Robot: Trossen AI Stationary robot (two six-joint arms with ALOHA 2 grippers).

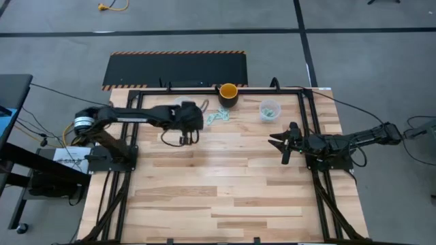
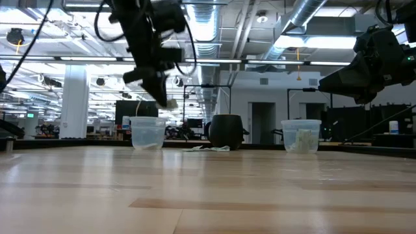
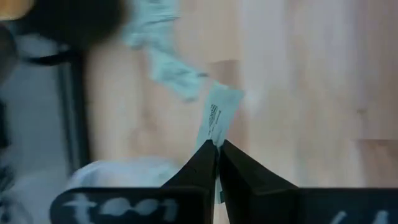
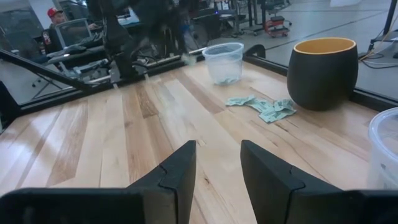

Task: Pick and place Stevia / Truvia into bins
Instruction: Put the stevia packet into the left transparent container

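Left gripper (image 3: 216,148) is the one at work: its fingers are pressed together on a single light green and white sachet (image 3: 219,115), pinched by one end so that most of the paper sticks out beyond the tips. Seen from above, this gripper (image 1: 193,117) hangs over the far part of the worktop (image 1: 225,190), between the left clear bin (image 1: 182,107) and the loose pile of sachets (image 1: 218,116). From table height it is lifted well clear of the wood, just above and beside that bin (image 2: 147,132).

Going by size: the worktop comes first, bare planks over most of its area. Next is the dark cup with the yellow-orange inside (image 1: 228,94), at the far edge and no part of the job. Then the two bins, the left one near the working arm and the right one (image 1: 269,109) already holding some sachets (pale paper shows through its wall from table height). Smallest is the pile, lying flat just in front of the dark cup.

Right gripper (image 1: 285,143) waits raised at the right side, fingers spread and holding nothing.

My reading is that the carry step is in hand. The next move calls for centring the pinched sachet over the left bin's rim and then parting the fingers; a light paper may cling or flutter, so releasing low inside the rim looks safest.
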